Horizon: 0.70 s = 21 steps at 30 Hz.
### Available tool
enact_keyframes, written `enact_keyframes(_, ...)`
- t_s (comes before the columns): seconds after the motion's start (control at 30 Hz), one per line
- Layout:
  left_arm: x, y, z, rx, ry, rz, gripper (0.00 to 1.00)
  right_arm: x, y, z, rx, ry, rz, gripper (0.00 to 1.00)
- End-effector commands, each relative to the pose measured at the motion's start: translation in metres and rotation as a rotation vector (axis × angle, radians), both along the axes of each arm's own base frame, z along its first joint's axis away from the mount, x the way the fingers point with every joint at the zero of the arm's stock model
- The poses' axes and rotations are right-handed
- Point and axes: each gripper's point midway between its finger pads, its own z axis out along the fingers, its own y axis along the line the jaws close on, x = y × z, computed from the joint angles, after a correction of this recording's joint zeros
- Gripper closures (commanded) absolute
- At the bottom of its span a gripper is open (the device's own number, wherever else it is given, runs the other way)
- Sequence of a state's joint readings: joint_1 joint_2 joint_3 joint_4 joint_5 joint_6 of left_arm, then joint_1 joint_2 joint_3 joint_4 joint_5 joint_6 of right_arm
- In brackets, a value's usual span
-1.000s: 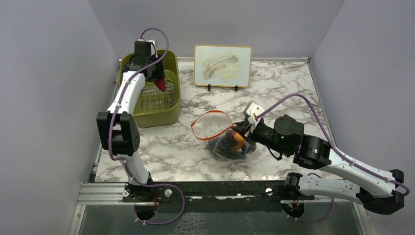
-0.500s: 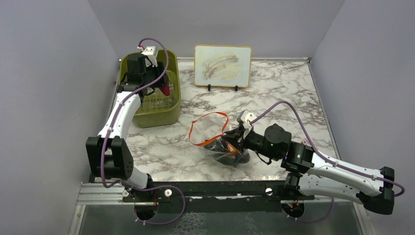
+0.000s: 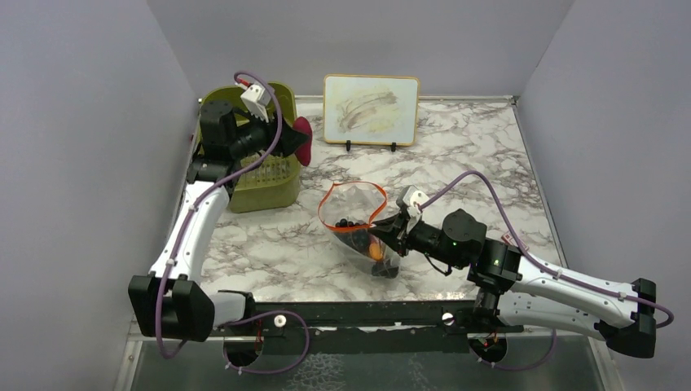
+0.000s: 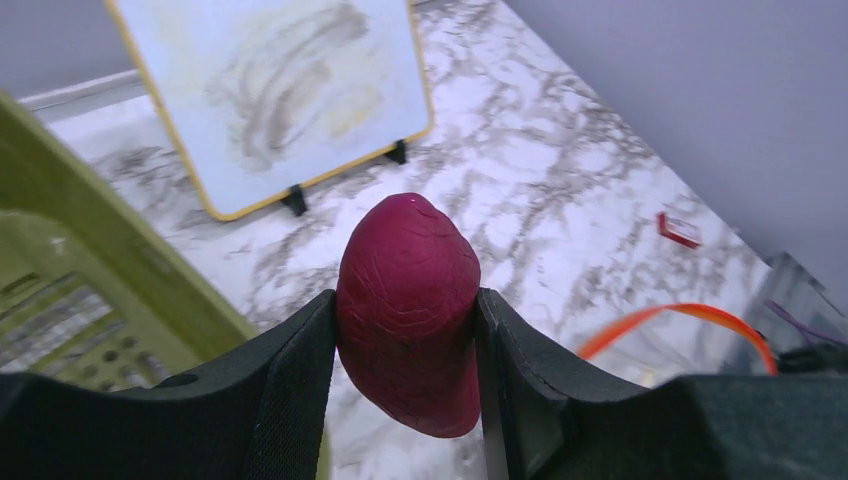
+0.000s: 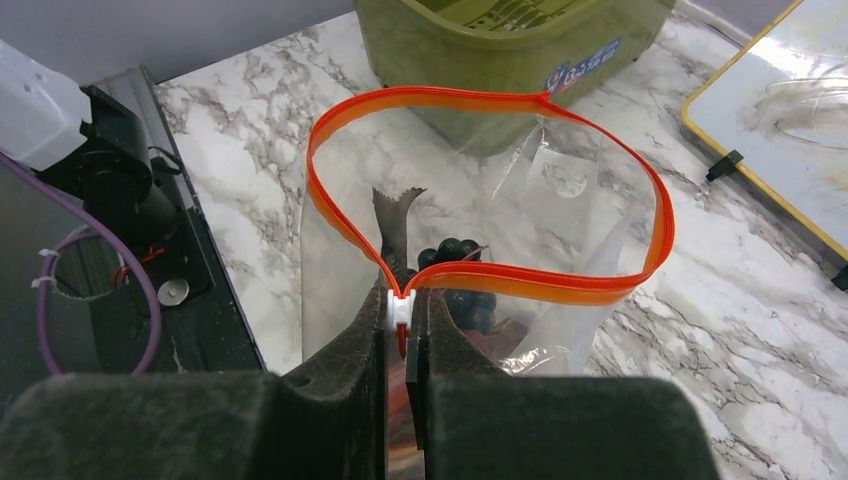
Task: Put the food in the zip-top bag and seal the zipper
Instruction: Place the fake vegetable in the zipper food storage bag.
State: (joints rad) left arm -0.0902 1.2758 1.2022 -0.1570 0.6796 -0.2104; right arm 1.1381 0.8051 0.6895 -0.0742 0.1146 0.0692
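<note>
table (image 3: 473,155): marble-look top, white with grey veins, smooth, faint sheen
zip-top bag (image 5: 560,200): thin clear plastic film, glossy, creased and floppy
zipper (image 5: 430,95): orange-red plastic strip, smooth, slightly shiny
pink-purple piece (image 4: 408,300): deep magenta, matt, skin finely wrinkled
grapes (image 5: 455,250): dark rounded beads, slight shine
left fingers (image 4: 285,385): black plastic, matt, fine-grained
right fingers (image 5: 330,400): dark pads, matt, rough like foam
bin (image 3: 265,191): olive-green moulded plastic, smooth, dull sheen
board (image 3: 371,108): white smooth face, smeared, yellow rim

Black fingers (image 4: 285,390) pinch a magenta food piece (image 4: 408,310) above the marble table (image 4: 560,200).
</note>
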Motion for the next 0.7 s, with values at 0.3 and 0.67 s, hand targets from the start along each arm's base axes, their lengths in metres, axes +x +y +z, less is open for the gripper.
enact_keyframes(0.3, -0.093, -0.06, 0.015, -0.238, 0.001, -0.345, 0.59, -0.002, 0.007, 0.018, 0.053, -0.044, 0.032, 0.99)
enact_keyframes(0.67, -0.106, -0.086, 0.001, -0.321, 0.093, -0.333, 0.6, 0.003, 0.014, 0.016, 0.051, -0.051, 0.023, 0.99)
